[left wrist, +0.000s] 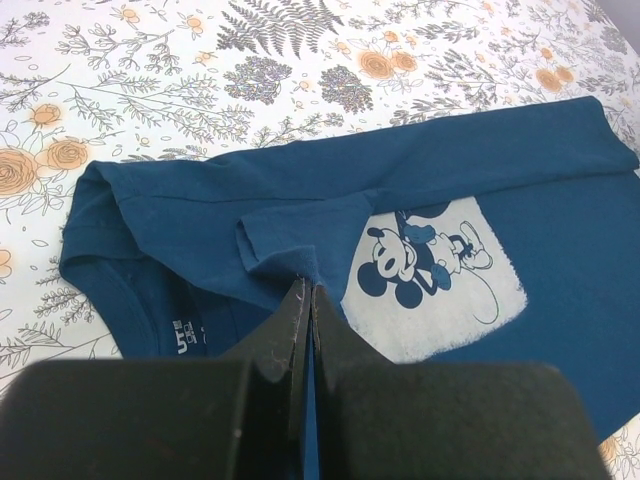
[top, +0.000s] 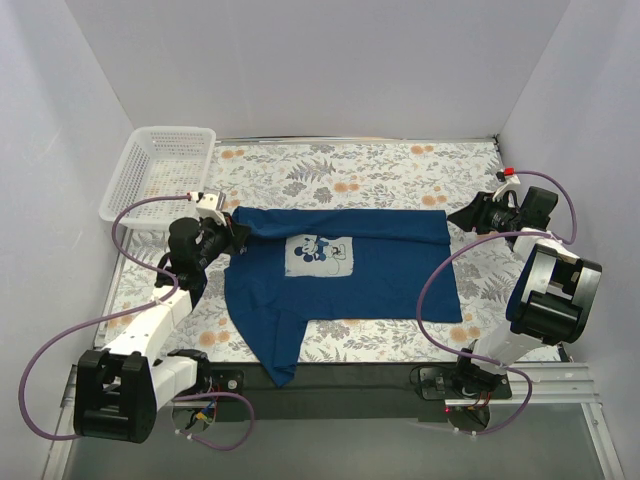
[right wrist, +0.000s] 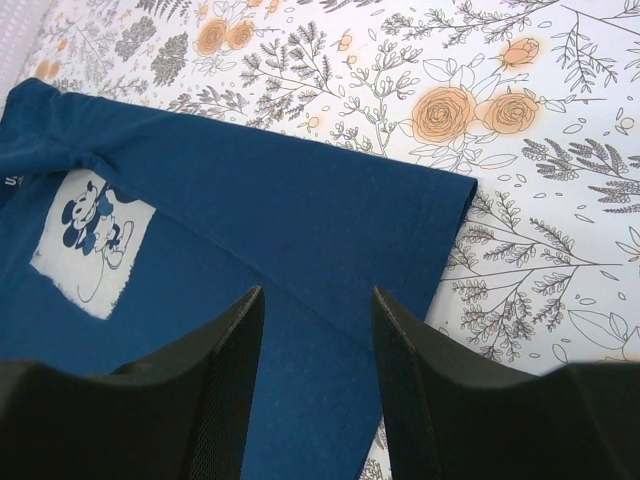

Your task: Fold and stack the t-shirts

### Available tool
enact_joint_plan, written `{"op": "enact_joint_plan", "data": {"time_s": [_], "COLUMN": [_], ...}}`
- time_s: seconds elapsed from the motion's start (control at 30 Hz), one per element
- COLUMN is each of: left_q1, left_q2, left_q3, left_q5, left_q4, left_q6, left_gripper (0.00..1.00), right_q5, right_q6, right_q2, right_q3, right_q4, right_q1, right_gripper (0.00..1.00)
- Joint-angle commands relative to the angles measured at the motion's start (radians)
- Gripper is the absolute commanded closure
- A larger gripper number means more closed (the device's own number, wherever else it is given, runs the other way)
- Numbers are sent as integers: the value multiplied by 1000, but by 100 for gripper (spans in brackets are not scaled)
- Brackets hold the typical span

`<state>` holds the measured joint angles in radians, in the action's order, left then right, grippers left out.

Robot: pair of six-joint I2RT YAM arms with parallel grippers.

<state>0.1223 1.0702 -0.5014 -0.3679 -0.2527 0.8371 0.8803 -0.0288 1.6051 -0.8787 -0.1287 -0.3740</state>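
On the t-shirt (left wrist: 520,180), a white neck print (left wrist: 183,338) starts with "U"; the rest is unreadable.

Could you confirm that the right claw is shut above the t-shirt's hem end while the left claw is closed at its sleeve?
No: the right claw is open above the hem end of the t-shirt, as the right wrist view shows. The left claw is closed at its sleeve.

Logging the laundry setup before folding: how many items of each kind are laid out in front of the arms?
Blue t-shirt: 1
White basket: 1
Total: 2
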Motion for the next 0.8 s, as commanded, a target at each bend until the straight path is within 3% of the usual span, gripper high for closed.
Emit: {"op": "enact_joint_plan", "data": {"time_s": [0.0,0.77], "left_q1": [8,25], "left_q2": [-41,-87], "left_q3": [6,12], "left_q5": [15,34], "left_q4": [9,59], "left_q6": [-18,-42], "left_gripper": [100,100], "right_q5": [25,28], "right_q6": [-13,-8], "right_q2": [-10,-2], "right_q3": [0,1], "right_q4": [-2,-2], "right_q1": [-5,-6], "right_gripper": [54,54]}}
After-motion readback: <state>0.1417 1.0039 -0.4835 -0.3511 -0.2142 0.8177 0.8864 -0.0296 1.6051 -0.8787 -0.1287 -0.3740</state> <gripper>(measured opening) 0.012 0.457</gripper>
